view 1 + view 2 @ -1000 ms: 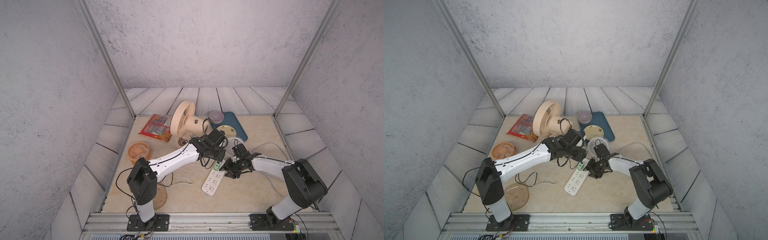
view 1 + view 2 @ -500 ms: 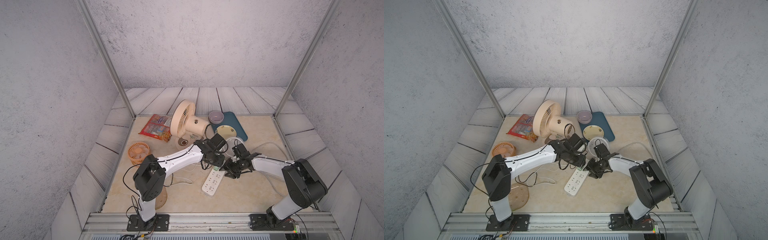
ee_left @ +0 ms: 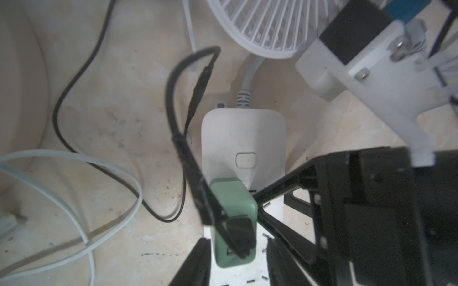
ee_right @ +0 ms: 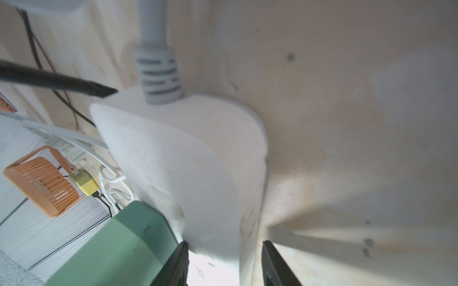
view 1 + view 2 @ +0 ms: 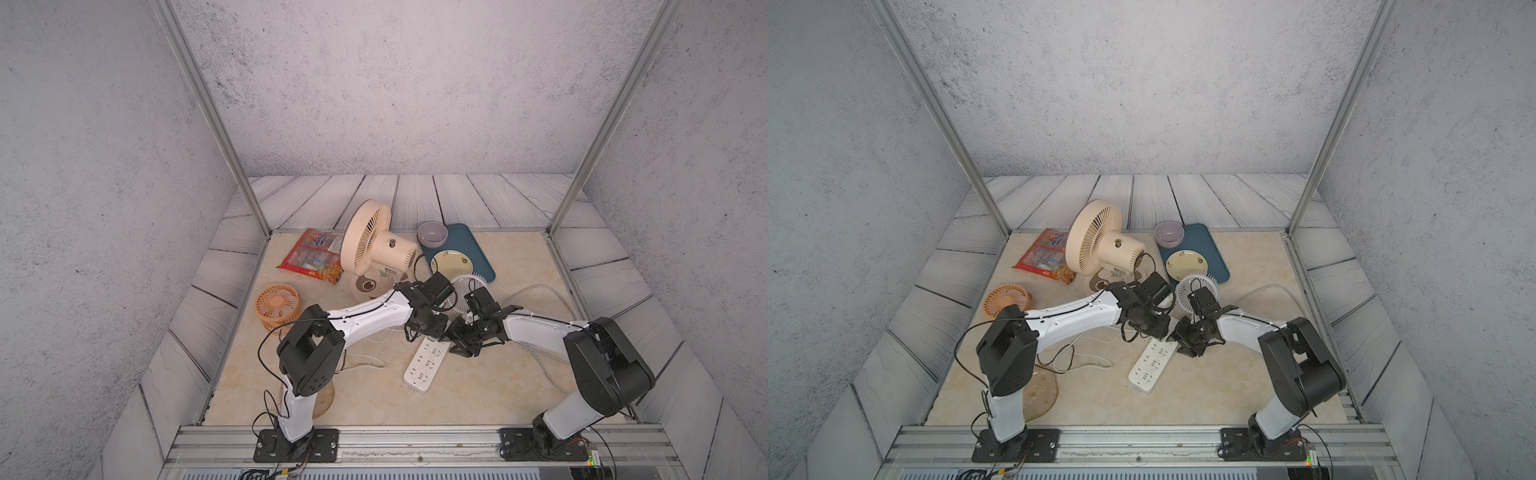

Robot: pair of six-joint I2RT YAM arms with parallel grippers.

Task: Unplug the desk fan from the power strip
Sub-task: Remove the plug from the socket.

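Note:
The beige desk fan (image 5: pixel 374 245) (image 5: pixel 1096 241) stands at the back, and its black cable (image 3: pixel 178 118) runs to a green plug (image 3: pixel 233 210) (image 4: pixel 119 247) seated in the white power strip (image 5: pixel 426 361) (image 5: pixel 1150 365) (image 3: pixel 244 133). My left gripper (image 5: pixel 432 332) (image 3: pixel 235 267) straddles the plug from above. One finger lies against it and a thin gap shows beside the other. My right gripper (image 5: pixel 455 336) (image 4: pixel 224 265) reaches over the power strip's right side, just beside the plug.
A small white fan (image 5: pixel 467 286) lies just behind both grippers. A blue tray (image 5: pixel 478 257) with bowl and plate, a snack bag (image 5: pixel 313 259) and an orange fan (image 5: pixel 277 305) lie around. White cables (image 5: pixel 365 361) loop left of the strip; its thick cord (image 5: pixel 540 291) curves right.
My left arm has come down over the strip's far end and its jaws have narrowed around the green plug. The right arm and the strip have not moved.

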